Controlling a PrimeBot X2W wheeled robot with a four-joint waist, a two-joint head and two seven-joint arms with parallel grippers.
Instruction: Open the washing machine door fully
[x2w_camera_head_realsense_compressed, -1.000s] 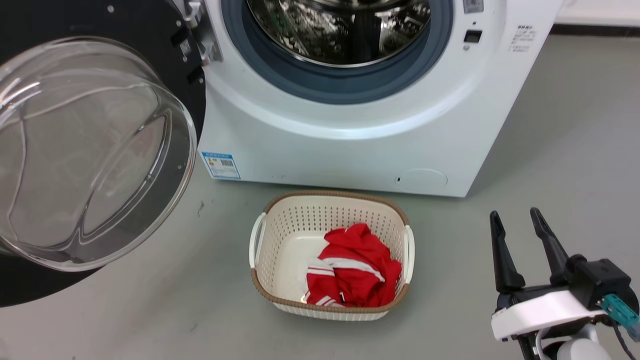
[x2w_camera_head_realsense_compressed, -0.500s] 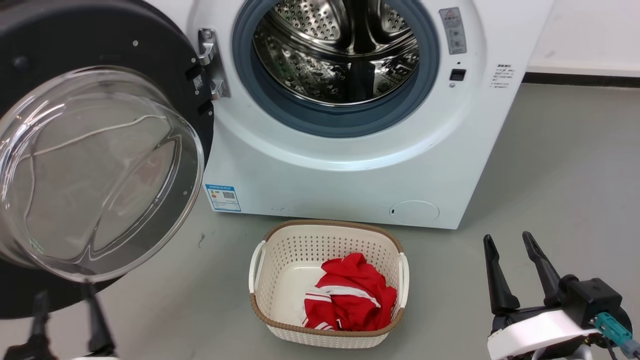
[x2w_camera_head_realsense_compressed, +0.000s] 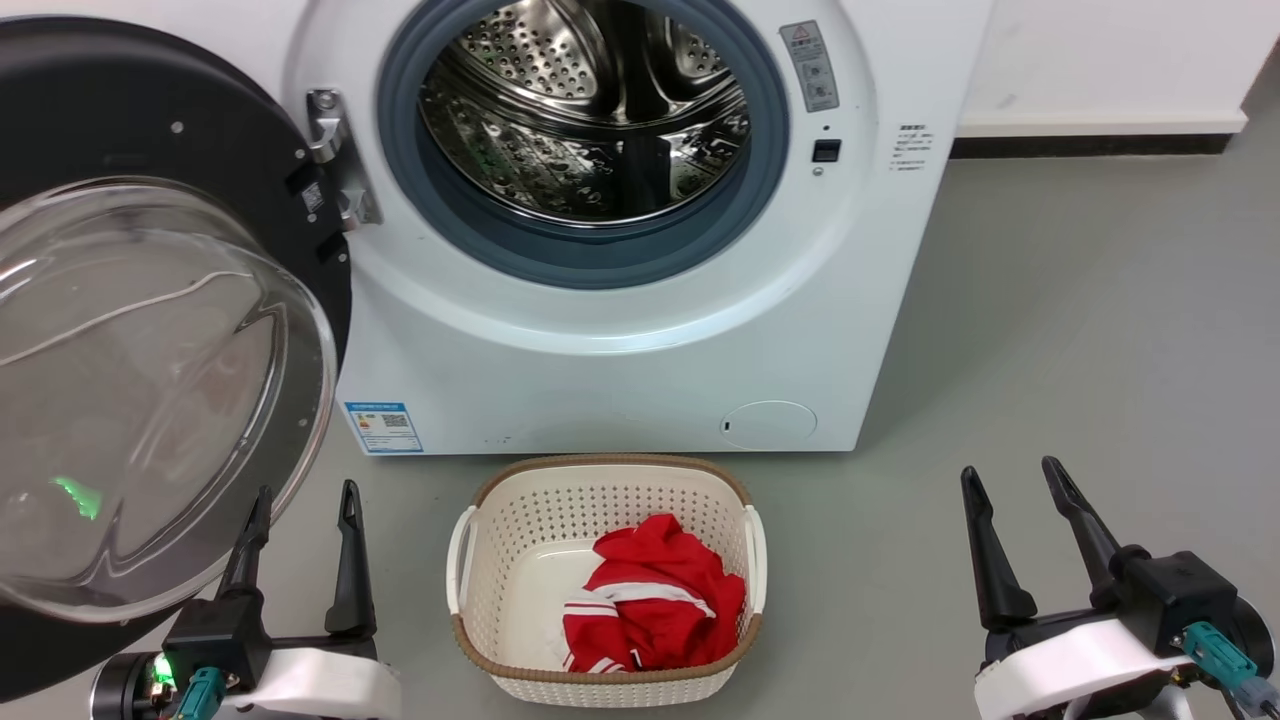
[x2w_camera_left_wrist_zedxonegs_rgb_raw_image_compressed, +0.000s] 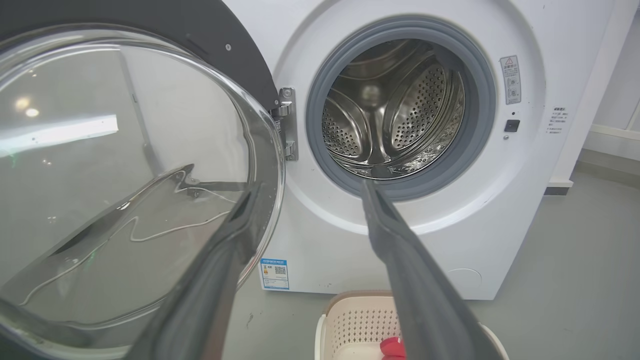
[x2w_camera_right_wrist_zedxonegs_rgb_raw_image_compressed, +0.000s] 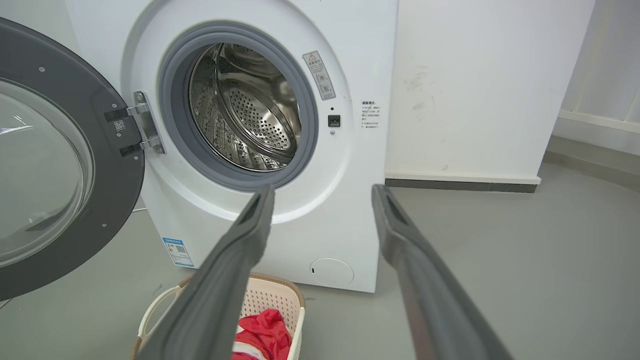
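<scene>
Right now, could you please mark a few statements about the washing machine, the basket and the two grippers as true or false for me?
1. The large round black-rimmed glass washing machine door stands swung open, left of the perforated steel drum. True.
2. The left gripper is shut on that door's rim. False: its fingers are apart and grip nothing.
3. The cream perforated plastic basket holds a red garment with white stripes. True.
4. The drum is packed with laundry. False: it looks empty.
5. The right gripper is open and holds nothing. True.
</scene>
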